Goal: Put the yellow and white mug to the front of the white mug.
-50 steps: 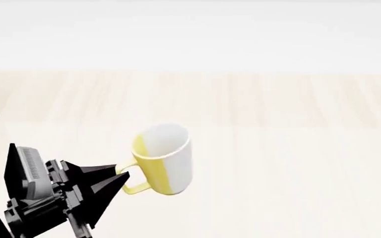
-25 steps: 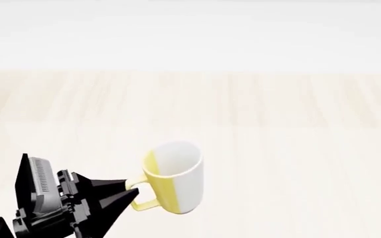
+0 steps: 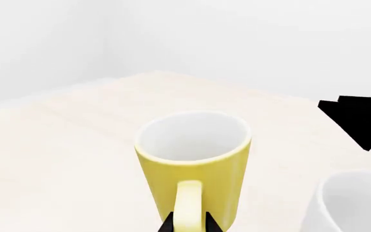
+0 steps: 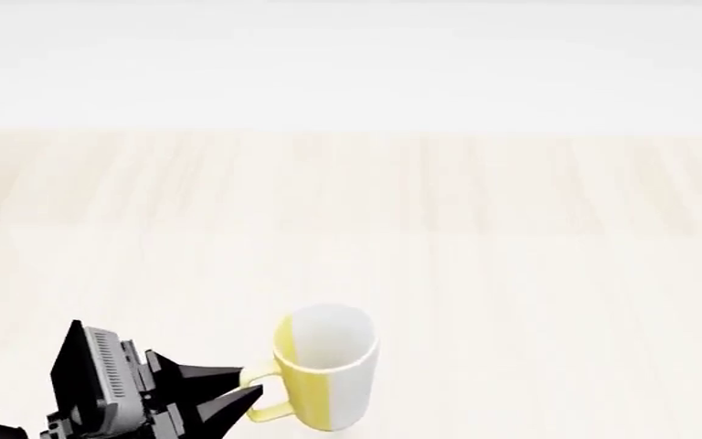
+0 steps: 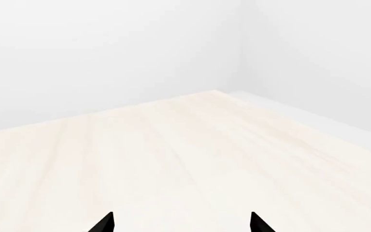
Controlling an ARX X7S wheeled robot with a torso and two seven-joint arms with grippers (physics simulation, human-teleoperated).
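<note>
Between the pinching jaws of the left gripper (image 4: 244, 395), the glossy yellow loop handle of the yellow and white mug (image 4: 322, 380) is sitting clamped. Just beyond the tips, its smooth cylinder is held in the air, white inside, above the pale wood-grain table (image 4: 510, 229). Off to one side, the white mug (image 3: 349, 205) is showing its rounded rim. Farther off, the right gripper (image 5: 180, 222) is hovering with jaws spread.
</note>
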